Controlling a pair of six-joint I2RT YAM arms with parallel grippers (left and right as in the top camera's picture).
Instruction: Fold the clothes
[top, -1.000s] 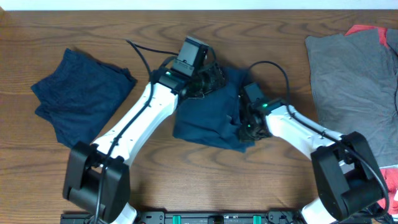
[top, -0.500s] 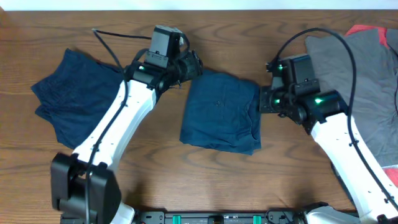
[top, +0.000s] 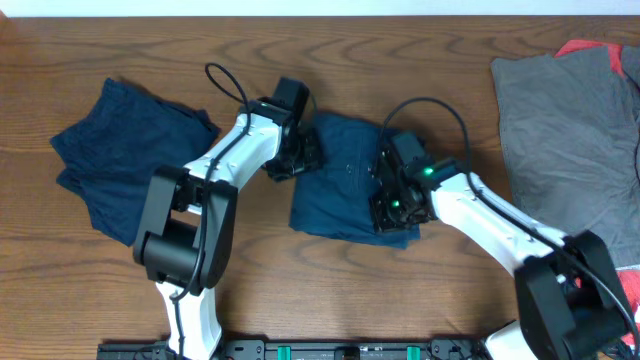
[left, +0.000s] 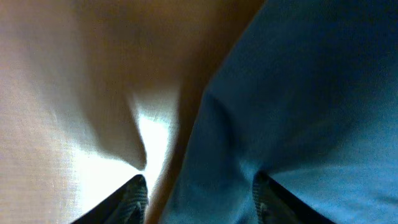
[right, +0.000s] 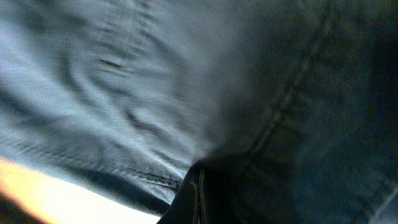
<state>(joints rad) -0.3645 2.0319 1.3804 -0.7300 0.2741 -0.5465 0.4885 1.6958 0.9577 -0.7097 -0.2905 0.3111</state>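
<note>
Since half a second earlier both arms had come back in from either side, and I saw them settled down onto the navy shorts (top: 345, 195), which had kept their place. The shorts lay folded into a rough rectangle at the middle of the table (top: 420, 60), slightly askew, with the upper edge further from me. The left gripper (top: 303, 157) sat at the upper left corner of the fold, and the right gripper (top: 388, 197) rested on the right-hand edge, low against the cloth. From the left wrist camera I could see the left gripper (left: 199, 196) spread wide, its two fingers (left: 134, 194) well apart, one over bare wood (left: 74, 93) and the other over the blue cloth (left: 298, 93), with the edge of the fabric running between them; it was clasping nothing. On the right wrist camera the right gripper (right: 198, 196) looked clenched, only a thin line showing between its fingers, and the cloth (right: 124, 81) bunched up with its seams at the tips, so I read it as pressing empty against the shorts. Further out, a second dark blue garment (top: 125, 155) lay spread at the left of the table, well apart from the fold. A grey garment (top: 560, 120) covered the right side, with a red garment (top: 585, 47) peeking from beneath its far edge.
</note>
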